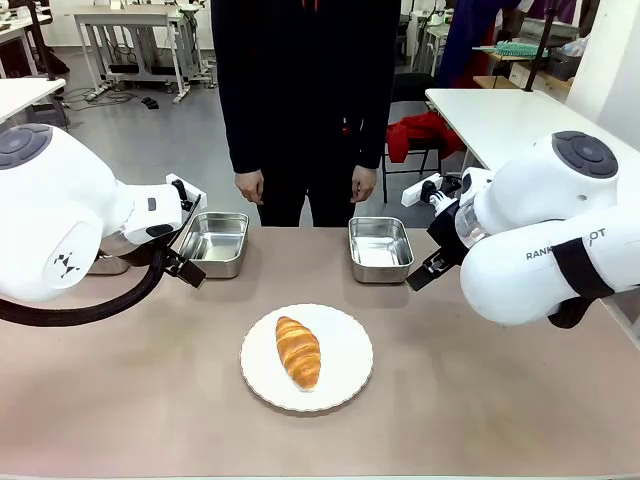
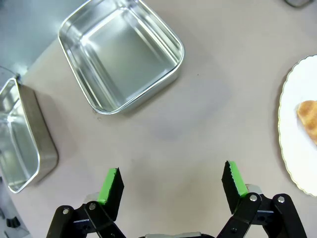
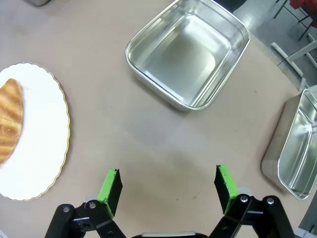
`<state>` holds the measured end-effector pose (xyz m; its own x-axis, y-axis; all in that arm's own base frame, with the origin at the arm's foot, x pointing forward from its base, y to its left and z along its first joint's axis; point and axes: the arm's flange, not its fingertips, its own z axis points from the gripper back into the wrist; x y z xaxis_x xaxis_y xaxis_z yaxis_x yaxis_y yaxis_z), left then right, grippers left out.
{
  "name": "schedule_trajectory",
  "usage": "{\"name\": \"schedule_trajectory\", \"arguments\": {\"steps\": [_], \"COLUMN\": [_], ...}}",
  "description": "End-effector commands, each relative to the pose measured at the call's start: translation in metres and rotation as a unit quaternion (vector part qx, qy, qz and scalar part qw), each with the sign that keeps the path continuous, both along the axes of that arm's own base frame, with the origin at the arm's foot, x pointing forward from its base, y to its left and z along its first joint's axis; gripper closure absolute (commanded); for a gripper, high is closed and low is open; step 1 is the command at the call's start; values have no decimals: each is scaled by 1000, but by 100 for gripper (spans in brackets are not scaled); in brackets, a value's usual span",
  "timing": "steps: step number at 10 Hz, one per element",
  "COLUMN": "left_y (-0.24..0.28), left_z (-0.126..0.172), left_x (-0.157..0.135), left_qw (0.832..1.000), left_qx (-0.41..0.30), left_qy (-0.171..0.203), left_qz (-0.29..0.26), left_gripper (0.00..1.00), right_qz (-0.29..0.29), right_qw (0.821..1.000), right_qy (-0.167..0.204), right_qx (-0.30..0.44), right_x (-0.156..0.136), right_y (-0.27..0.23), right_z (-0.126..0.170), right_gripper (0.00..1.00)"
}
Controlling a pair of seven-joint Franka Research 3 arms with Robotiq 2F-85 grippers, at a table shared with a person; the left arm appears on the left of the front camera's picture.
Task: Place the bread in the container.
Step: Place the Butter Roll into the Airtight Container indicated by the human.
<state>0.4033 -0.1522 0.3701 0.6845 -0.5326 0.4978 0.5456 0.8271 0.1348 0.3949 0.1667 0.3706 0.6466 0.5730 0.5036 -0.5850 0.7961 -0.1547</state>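
Editor: Bench [image 1: 500,400] first. What's on it?
Photographer: A person stands behind it, hands down. A white plate [image 1: 345,385] sits centre front. Beyond it are two steel pans, the left pan [image 1: 213,268] and the right pan [image 1: 380,274], both apart from the plate. The bread [image 1: 298,351] lies on the plate.
Editor: Tools?
Photographer: The left tool [image 2: 171,173] is released, jaws wide, gripping nothing, over the bench near the left pan. The right tool [image 3: 168,181] is likewise released, near the right pan.

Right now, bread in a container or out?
Out. The bread lies on the white plate; the left container and right container both sit empty.
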Motion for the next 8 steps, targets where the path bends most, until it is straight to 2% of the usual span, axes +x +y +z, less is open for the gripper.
{"name": "schedule_trajectory", "arguments": {"steps": [1, 3, 4, 6, 7, 8], "left_y": [0, 0, 10, 41, 61, 87], "left_z": [0, 0, 23, 68, 90, 109], "left_x": [0, 0, 15, 38, 52, 61], "left_qw": [1000, 1000, 1000, 1000, 999, 998], "left_qx": [0, 0, -15, -20, -33, -50], "left_qy": [0, 0, -8, 4, 9, 21], "left_qz": [0, 0, 1, -8, -6, -30], "left_gripper": [0, 0, 0, 0, 0, 0], "right_qz": [0, 0, 3, 10, 6, 10], "right_qw": [1000, 1000, 1000, 1000, 999, 998], "right_qy": [0, 0, -2, 0, -9, -17], "right_qx": [0, 0, 1, 18, 40, 61], "right_x": [0, 0, 17, 43, 47, 47], "right_y": [0, 0, -7, -41, -64, -92], "right_z": [0, 0, 30, 90, 114, 135], "right_gripper": [3, 0, 3, 3, 3, 3]}}
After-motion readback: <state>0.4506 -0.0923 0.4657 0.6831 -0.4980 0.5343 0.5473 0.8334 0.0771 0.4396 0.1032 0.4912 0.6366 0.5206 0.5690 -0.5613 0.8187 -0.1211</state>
